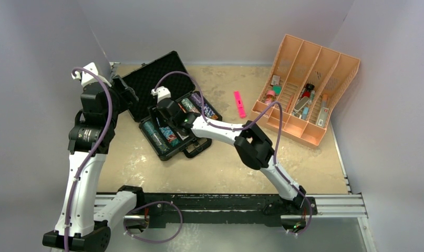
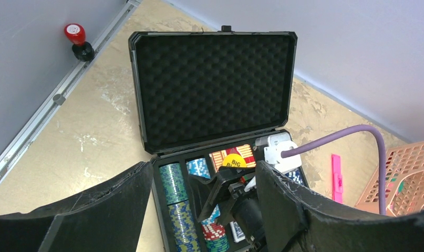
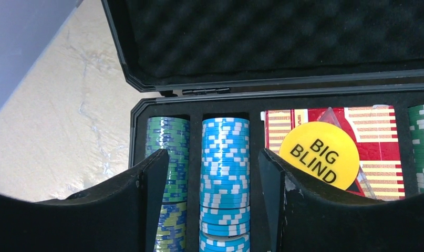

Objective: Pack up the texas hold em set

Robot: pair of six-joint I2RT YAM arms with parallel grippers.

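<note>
The black case [image 1: 149,79] lies open at the back left of the table, its foam lid [image 2: 212,84] up. Its tray holds rows of chips: green [image 3: 167,142], light blue [image 3: 225,157] and dark green [image 3: 422,147]. A yellow "BIG BLIND" disc [image 3: 319,155] lies on the red card deck [image 3: 380,134]. A row of dark blue chips [image 2: 236,229] shows in the left wrist view. My right gripper [image 3: 214,199] is open and empty, its fingers on either side of the light blue row; it also shows from above [image 1: 166,122]. My left gripper [image 2: 199,210] is open and empty above the case's left side [image 1: 124,94].
An orange divided tray [image 1: 338,79] with small items stands at the back right. A pink marker [image 1: 239,104] lies between it and the case. A red-topped knob [image 2: 75,37] stands on the metal rail [image 2: 41,118] along the left wall. The case handle [image 1: 198,148] sticks out in front.
</note>
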